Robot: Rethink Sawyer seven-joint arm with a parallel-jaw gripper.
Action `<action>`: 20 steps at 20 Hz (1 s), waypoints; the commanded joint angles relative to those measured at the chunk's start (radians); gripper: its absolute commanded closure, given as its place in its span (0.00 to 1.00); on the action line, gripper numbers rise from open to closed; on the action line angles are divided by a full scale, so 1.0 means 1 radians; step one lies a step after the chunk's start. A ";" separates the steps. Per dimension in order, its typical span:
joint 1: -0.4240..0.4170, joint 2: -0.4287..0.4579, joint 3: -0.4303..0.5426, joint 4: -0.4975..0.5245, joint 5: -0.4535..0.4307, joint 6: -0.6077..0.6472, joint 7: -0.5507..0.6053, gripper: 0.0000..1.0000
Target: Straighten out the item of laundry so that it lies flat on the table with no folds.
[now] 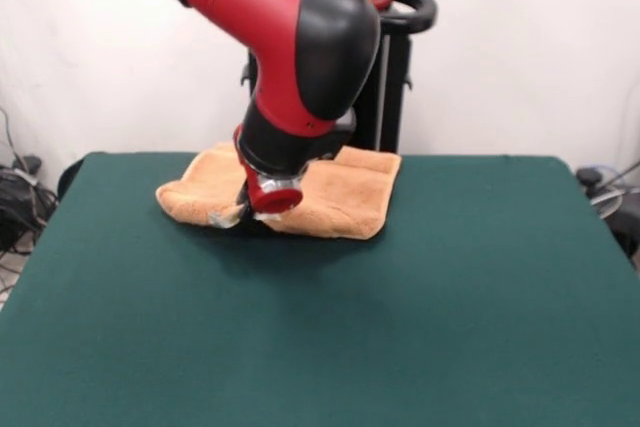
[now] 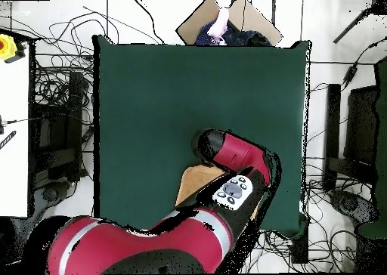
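Note:
The item of laundry (image 1: pixel 340 197) is an orange-tan towel lying folded over on itself near the far edge of the dark green table (image 1: pixel 400 307). Its front edge is thick and rounded. My gripper (image 1: pixel 243 213) is down at the towel's front edge, left of its middle, pressed against the cloth. The red wrist above hides it, so whether it is open or shut does not show. In the overhead view only a small tan part of the towel (image 2: pixel 193 186) shows beside the red arm (image 2: pixel 240 166), which covers the gripper and the other parts of the towel.
A cardboard box sits beyond the table's far edge in the overhead view. Cables lie on the floor around the table (image 2: pixel 151 98). A white side surface with a yellow and red button (image 2: pixel 7 46) stands to one side.

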 commanded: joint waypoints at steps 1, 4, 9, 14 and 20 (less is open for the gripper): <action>0.019 -0.045 0.082 -0.010 -0.007 -0.036 0.106 1.00; 0.025 -0.054 0.088 -0.032 -0.012 -0.021 0.091 1.00; 0.019 -0.065 0.097 -0.058 -0.032 -0.005 0.052 1.00; 0.011 -0.063 0.111 -0.071 -0.035 -0.025 0.040 1.00; 0.013 -0.020 0.081 -0.129 -0.050 -0.009 0.050 1.00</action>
